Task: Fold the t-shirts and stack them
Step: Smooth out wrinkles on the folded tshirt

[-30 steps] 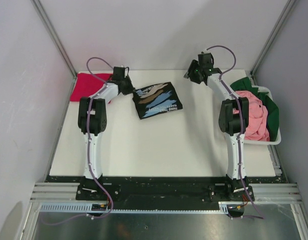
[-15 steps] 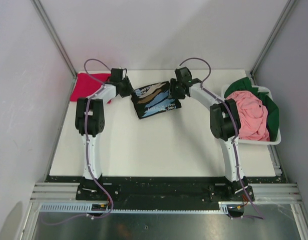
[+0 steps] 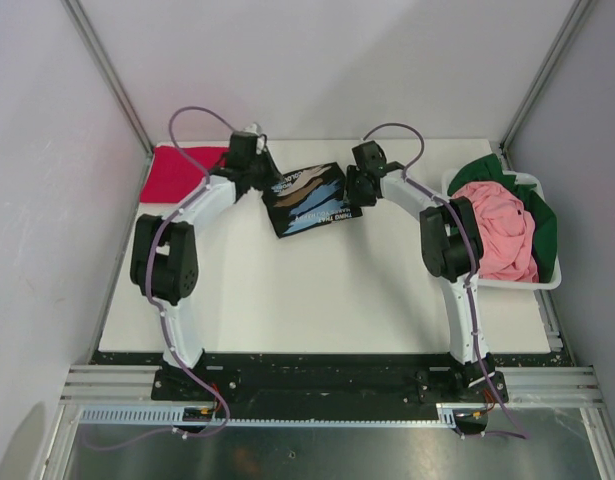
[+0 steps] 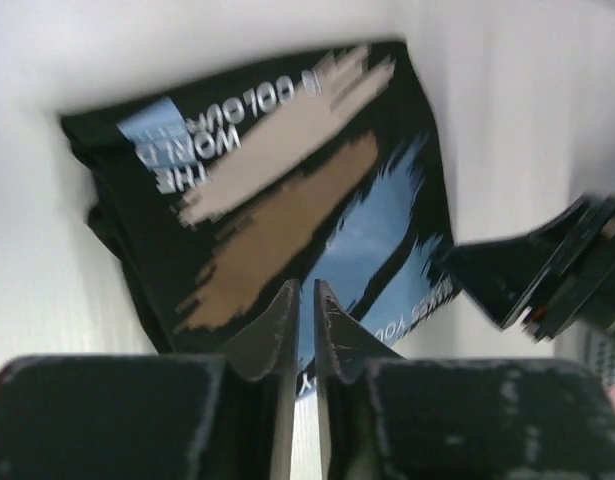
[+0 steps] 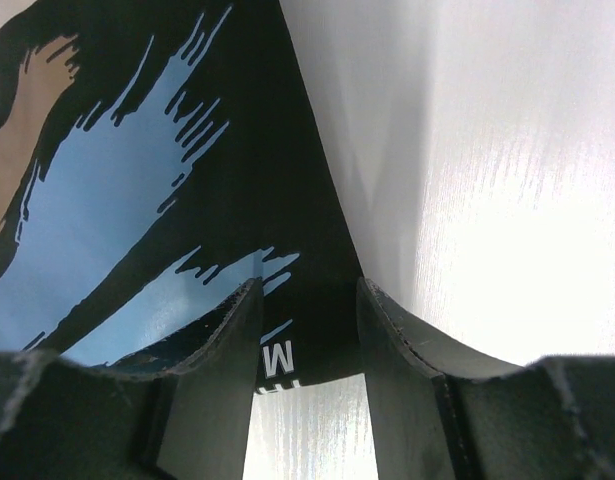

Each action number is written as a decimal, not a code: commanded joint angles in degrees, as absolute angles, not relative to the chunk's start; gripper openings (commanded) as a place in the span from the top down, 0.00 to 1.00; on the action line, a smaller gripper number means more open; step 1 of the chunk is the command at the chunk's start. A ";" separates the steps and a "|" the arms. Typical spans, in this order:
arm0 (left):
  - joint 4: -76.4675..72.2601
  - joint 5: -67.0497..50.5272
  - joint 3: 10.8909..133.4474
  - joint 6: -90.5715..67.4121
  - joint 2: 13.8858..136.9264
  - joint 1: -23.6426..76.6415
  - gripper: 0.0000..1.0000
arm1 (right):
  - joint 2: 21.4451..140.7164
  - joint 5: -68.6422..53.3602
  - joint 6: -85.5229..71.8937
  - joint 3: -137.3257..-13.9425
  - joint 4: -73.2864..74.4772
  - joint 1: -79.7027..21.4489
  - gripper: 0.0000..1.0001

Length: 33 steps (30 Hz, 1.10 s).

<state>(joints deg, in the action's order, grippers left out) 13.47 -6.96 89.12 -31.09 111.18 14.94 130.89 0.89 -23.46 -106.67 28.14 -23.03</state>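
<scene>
Fingers (image 5: pixel 222 340) of right gripper (image 5: pixel 307 295) apart, straddling the folded black shirt's (image 3: pixel 312 200) edge at back-middle of table (image 3: pixel 287 290), left gripper's (image 4: pixel 305 292) barely parted above it; I'd catch every layer before lifting.

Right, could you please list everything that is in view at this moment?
black t-shirt: one, black with blue, tan and white print, folded, far middle of the table
red t-shirt: one, crimson, lying flat, far left corner
pink t-shirt: one, pink, bunched in the basket
green t-shirt: one, dark green, in the basket, spilling over its rim
basket: one, white, right edge of the table
table: one, white
left pincer: one, black, over the black t-shirt's left part, jaws a narrow gap apart
right pincer: one, black, open, astride the black t-shirt's right edge
</scene>
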 commanded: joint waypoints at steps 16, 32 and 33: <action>12.03 -6.90 68.31 -34.76 109.25 18.59 1.00 | 122.73 1.04 -24.10 -106.58 28.29 -25.40 0.49; 13.57 -9.34 69.66 -33.67 102.88 17.51 1.00 | 135.44 3.82 -23.36 -117.69 31.87 -34.92 0.52; 13.68 -9.63 69.94 -33.71 102.11 17.11 1.00 | 135.79 4.02 -23.50 -116.90 31.84 -35.04 0.52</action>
